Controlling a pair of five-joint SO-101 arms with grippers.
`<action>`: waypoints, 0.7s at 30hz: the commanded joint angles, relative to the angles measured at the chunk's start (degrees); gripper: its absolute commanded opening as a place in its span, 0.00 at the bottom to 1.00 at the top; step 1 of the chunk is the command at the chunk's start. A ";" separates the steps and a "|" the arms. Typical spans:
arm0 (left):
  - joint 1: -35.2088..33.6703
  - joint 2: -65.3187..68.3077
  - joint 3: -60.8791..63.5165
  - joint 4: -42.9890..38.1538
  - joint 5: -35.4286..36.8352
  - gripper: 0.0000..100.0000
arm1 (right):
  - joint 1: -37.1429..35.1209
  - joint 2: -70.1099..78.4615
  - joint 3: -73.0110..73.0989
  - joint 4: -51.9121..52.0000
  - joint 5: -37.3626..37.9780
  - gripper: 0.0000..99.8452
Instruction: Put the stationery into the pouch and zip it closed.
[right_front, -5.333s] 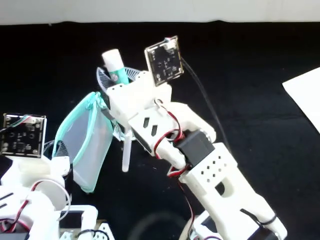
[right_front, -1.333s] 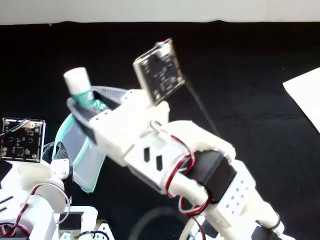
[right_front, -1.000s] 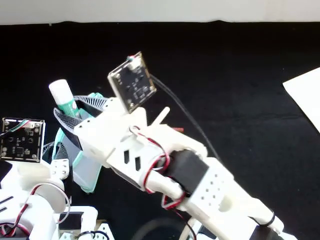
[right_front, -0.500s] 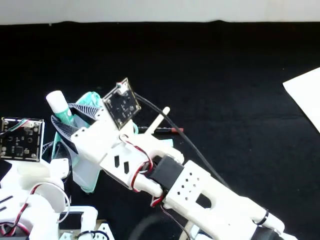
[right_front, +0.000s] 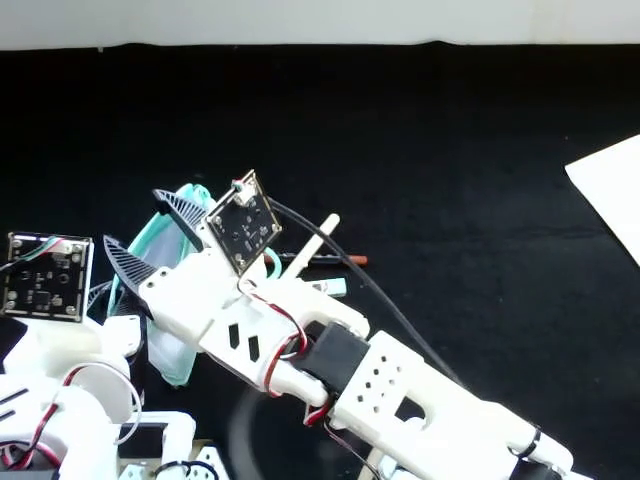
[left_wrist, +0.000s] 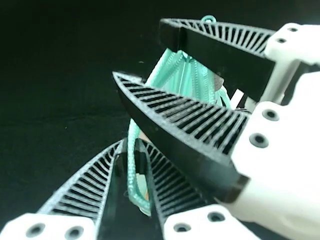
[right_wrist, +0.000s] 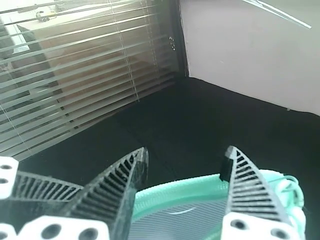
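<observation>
My right jaws (right_front: 135, 220) have let go. Half a second ago a glue stick stood upright between them, white cap up, over the mouth of the pouch (right_front: 165, 350). Now they stand spread wide with nothing in them. Over the last second that arm has only edged a little lower over the opening.

In the right wrist view the jaws (right_wrist: 186, 150) straddle the pouch's teal rim (right_wrist: 200, 200). I take it the stick has dropped inside, though I cannot see it through the mesh from any angle, so that is a fair guess and not a sighting.

My left jaws (left_wrist: 131, 150) are pinched tight on the pouch's zip edge (left_wrist: 185, 75) and hold the pouch up and open, right beside the open right jaws.

So one item looks stowed, but the job is far from closed. A dark pen (right_front: 335, 260) with a red end lies on the bench (right_front: 480, 150) just beyond my right arm, outside the pouch. The zip is wide open. I expect my right arm must lift clear and fetch that pen before any zipping.
</observation>
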 joint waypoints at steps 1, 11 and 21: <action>-0.57 0.92 9.01 1.85 0.26 0.01 | 1.19 -0.04 -0.48 -0.22 0.09 0.26; -0.57 0.92 9.10 1.85 0.26 0.01 | 27.56 0.31 -11.03 11.74 -6.86 0.26; -0.57 0.92 9.10 1.85 0.18 0.01 | 36.35 0.40 4.18 23.16 -18.20 0.26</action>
